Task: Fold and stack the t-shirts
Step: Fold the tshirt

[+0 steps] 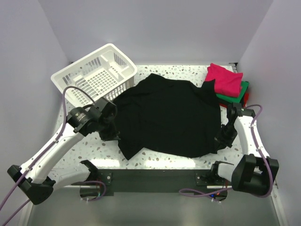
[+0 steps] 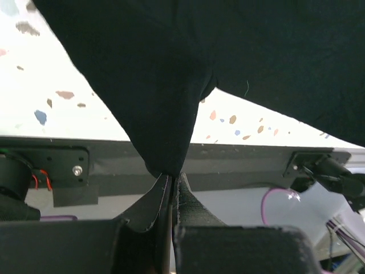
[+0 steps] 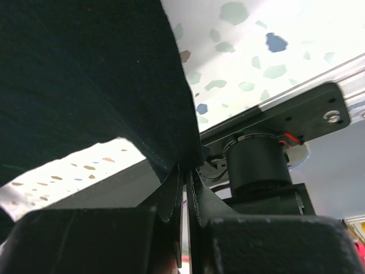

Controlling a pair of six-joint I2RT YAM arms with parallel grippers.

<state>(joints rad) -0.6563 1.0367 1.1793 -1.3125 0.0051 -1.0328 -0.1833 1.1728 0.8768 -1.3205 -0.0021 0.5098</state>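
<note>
A large black t-shirt [image 1: 169, 115] lies spread over the middle of the speckled table. My left gripper [image 1: 114, 133] is shut on its near left edge; in the left wrist view the cloth [image 2: 154, 103] hangs in a taut point from the pinched fingertips [image 2: 171, 176]. My right gripper [image 1: 219, 139] is shut on the shirt's near right edge, and the black cloth [image 3: 85, 85] rises from its closed tips [image 3: 186, 169]. A stack of folded t-shirts stands at the back right: magenta-pink [image 1: 225, 79] on top, green [image 1: 242, 94] and red [image 1: 225, 99] below.
A white slatted plastic basket [image 1: 96, 75] lies tipped at the back left, touching the black shirt's far left corner. White walls close in the table on three sides. A dark base rail [image 1: 155, 181] runs along the near edge between the arm mounts.
</note>
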